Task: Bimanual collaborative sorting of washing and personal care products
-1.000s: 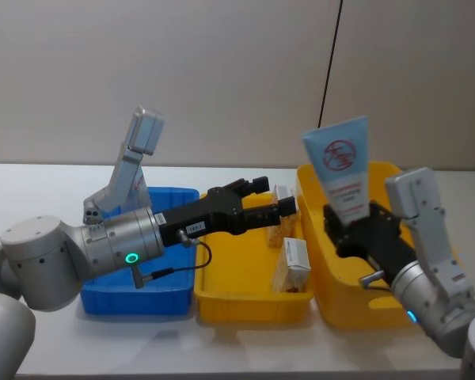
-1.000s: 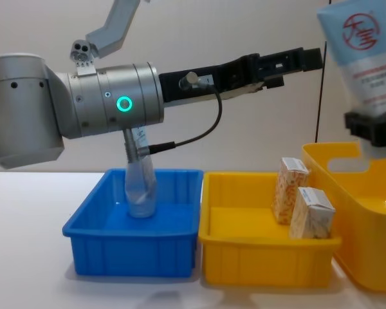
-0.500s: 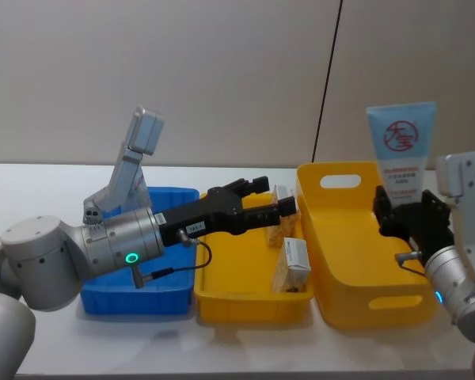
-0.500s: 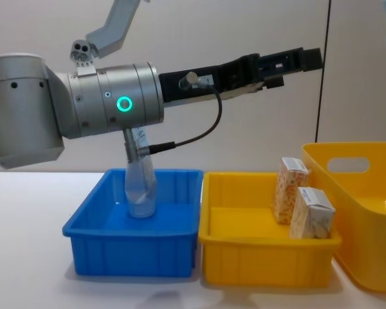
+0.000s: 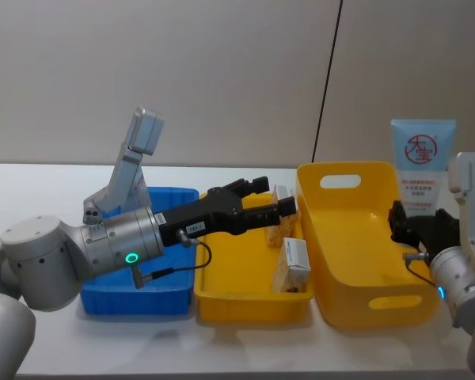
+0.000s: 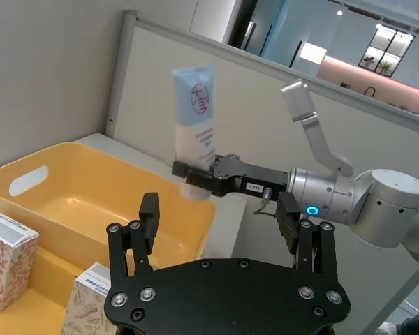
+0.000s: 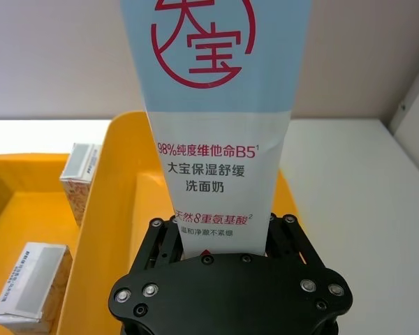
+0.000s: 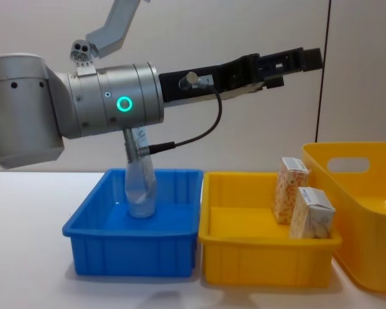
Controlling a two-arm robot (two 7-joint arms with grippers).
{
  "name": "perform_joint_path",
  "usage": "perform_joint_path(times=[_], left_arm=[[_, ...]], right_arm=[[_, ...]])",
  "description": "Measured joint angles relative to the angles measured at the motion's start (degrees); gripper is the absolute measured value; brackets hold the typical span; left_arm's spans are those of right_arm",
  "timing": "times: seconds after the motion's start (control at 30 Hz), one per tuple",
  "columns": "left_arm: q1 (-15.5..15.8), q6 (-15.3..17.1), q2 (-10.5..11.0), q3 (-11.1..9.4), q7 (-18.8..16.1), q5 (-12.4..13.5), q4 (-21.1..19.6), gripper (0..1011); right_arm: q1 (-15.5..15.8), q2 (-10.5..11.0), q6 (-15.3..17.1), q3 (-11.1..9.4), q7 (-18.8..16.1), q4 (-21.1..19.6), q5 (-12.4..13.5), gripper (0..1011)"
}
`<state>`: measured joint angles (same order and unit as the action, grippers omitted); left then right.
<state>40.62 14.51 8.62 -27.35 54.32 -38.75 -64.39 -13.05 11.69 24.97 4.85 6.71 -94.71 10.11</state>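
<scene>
The right gripper (image 5: pixel 416 226) is clamped on the lower end of a pale blue-and-white tube (image 5: pixel 422 158), which stands upright out of its fingers with the flat crimped end uppermost; the deep yellow tub (image 5: pixel 356 297) lies below it and mostly to its left. The left gripper (image 5: pixel 271 195) hangs with its fingers apart and nothing between them, a speckled carton (image 8: pixel 288 190) and a second carton (image 8: pixel 312 215) standing below its tips in the shallow yellow bin (image 5: pixel 237 301), while back under its wrist a clear plastic bottle (image 8: pixel 140 190) leans in the blue bin (image 8: pixel 132 241)
</scene>
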Motion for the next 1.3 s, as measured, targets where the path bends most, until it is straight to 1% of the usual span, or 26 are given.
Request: perform_joint_path(times=[0.03,0.23,0.73,0.77,0.8,0.87,0.9,0.93,1.03,1.13,1.2,1.27,1.3], left_arm=[[0.0,0.0,0.0,0.0,0.0,0.0,0.0,1001],[0.0,0.0,0.0,0.0,0.0,0.0,0.0,1001],[0.0,0.0,0.0,0.0,0.0,0.0,0.0,1001],[0.0,0.0,0.0,0.0,0.0,0.0,0.0,1001],[0.0,0.0,0.0,0.0,0.0,0.0,0.0,1001],[0.0,0.0,0.0,0.0,0.0,0.0,0.0,1001],[0.0,0.0,0.0,0.0,0.0,0.0,0.0,1002],[0.0,0.0,0.0,0.0,0.0,0.0,0.0,1001],[0.0,0.0,0.0,0.0,0.0,0.0,0.0,1001],[0.0,0.0,0.0,0.0,0.0,0.0,0.0,1001],[0.0,0.0,0.0,0.0,0.0,0.0,0.0,1002],[0.0,0.0,0.0,0.0,0.0,0.0,0.0,1001],[0.0,0.0,0.0,0.0,0.0,0.0,0.0,1002]], right_arm=[[-0.2,-0.3,0.7,-0.2,0.3,0.3,0.1,423],[-0.9,-1.6,2.2,-0.6,1.1,1.5,0.3,423],[-1.7,-3.0,3.8,-1.0,2.0,2.9,0.4,422],[-1.7,-3.0,3.8,-1.0,2.1,3.0,0.4,437],[-1.8,-3.1,3.9,-1.1,2.1,3.0,0.4,492],[-1.8,-3.1,4.0,-1.1,2.1,3.1,0.4,534],[-1.8,-3.2,4.0,-1.1,2.2,3.1,0.4,570],[-1.8,-3.2,4.0,-1.1,2.2,3.1,0.4,628],[-1.9,-3.3,4.1,-1.1,2.2,3.2,0.4,715],[-1.9,-3.4,4.2,-1.1,2.3,3.3,0.4,829],[-1.9,-3.4,4.2,-1.2,2.3,3.3,0.4,861],[-1.9,-3.4,4.3,-1.2,2.3,3.3,0.4,933],[-1.9,-3.4,4.3,-1.2,2.3,3.4,0.4,948]])
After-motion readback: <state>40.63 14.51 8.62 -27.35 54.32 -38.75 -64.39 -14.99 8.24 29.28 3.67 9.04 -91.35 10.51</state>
